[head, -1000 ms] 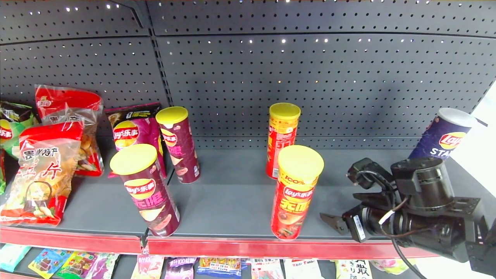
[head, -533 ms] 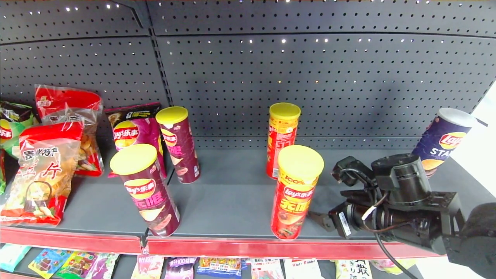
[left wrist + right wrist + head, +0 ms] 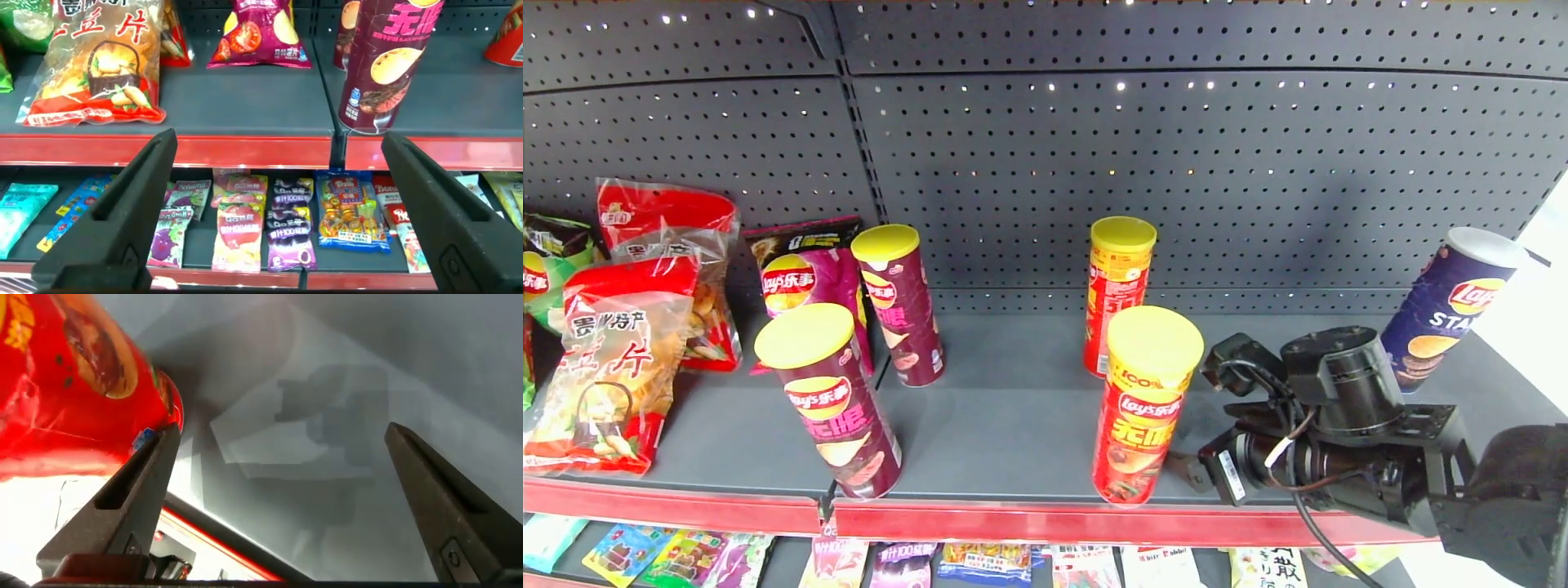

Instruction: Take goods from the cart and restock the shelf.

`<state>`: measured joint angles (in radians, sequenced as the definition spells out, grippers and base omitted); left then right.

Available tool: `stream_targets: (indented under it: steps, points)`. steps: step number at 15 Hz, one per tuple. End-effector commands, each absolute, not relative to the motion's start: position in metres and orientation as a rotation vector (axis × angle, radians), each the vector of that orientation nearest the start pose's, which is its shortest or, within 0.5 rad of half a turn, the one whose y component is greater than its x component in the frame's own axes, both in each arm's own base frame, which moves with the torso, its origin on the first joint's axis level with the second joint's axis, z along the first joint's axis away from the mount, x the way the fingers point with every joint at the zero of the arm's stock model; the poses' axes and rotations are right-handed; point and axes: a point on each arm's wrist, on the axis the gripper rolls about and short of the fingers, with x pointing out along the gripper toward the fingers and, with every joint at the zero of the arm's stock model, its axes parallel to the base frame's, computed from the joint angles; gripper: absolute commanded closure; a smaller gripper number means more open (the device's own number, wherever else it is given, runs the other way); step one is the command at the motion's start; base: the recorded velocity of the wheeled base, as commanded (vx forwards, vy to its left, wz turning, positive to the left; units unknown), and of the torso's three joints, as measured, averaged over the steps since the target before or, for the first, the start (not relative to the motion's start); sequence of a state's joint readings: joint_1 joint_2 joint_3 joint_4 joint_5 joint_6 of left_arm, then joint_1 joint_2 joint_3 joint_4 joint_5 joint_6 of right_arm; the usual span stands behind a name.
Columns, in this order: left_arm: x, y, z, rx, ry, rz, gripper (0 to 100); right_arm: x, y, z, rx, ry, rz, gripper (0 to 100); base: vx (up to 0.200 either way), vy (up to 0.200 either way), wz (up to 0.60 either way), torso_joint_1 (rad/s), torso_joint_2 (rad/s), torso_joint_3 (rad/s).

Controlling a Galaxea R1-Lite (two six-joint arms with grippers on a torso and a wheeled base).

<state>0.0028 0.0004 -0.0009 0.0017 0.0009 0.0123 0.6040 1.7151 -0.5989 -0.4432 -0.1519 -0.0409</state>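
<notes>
hidden bits: in the head view the right gripper (image 3: 1188,469) is mostly tucked behind its own wrist, and just one dark fingertip pokes out by the foot of the red can (image 3: 1147,404). Can't tell if it touches. The blue can (image 3: 1445,306) has its base partly behind that arm. The bags (image 3: 621,359) are cut off at 9 o'clock and the packets (image 3: 988,563) on the lower level at 6.

red can: at about 5 o'clock of the shelf (image 3: 1013,416), right at the front lip. It stands upright with its long axis vertical, yellow lid up, label facing the camera. In the right wrist view only its lower end (image 3: 73,384) shows, just beside one finger.

right gripper: fingers (image 3: 279,431) spread wide, nothing between them, sitting at 3 o'clock of the red can.

left gripper: (image 3: 278,137) also spread wide and holding nothing, out in front of the red shelf lip with a purple can (image 3: 384,65) beyond it.

other cans: rear red can (image 3: 1117,290) at 12 o'clock of the front one, two purple cans (image 3: 829,400) at 9 o'clock, blue can at 3 o'clock. All have their lids up.
</notes>
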Motion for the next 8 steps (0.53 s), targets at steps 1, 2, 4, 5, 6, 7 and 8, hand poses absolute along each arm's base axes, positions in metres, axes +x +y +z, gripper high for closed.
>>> stream_targets:
  steps: [1,2,4,5,6,7,8]
  points:
    - [-0.0229,0.0000,0.0757,0.012,0.000,0.005,0,0.2207,0.1528,0.1079,-0.296,0.625,0.462,0,0.000,0.000,0.00,0.000,0.00,0.000]
    - [-0.0229,0.0000,0.0757,0.012,0.000,0.005,0,0.2202,0.1544,0.1079,-0.298,0.624,0.468,0,0.000,0.000,0.00,0.000,0.00,0.000]
    - [-0.0229,0.0000,0.0757,0.012,0.000,0.005,0,0.2206,0.1551,0.1081,-0.300,0.622,0.465,0,0.000,0.000,0.00,0.000,0.00,0.000]
    - [-0.0229,0.0000,0.0757,0.012,0.000,0.005,0,0.2206,0.1551,0.1081,-0.300,0.622,0.465,0,0.000,0.000,0.00,0.000,0.00,0.000]
    - [-0.0229,0.0000,0.0757,0.012,0.000,0.005,0,0.2207,0.1552,0.1077,-0.300,0.624,0.465,0,0.000,0.000,0.00,0.000,0.00,0.000]
    - [-0.0229,0.0000,0.0757,0.012,0.000,0.005,0,0.2213,0.1557,0.1068,-0.301,0.626,0.464,0,0.000,0.000,0.00,0.000,0.00,0.000]
    - [-0.0229,0.0000,0.0757,0.012,0.000,0.005,0,0.2217,0.1559,0.1068,-0.301,0.626,0.464,0,0.000,0.000,0.00,0.000,0.00,0.000]
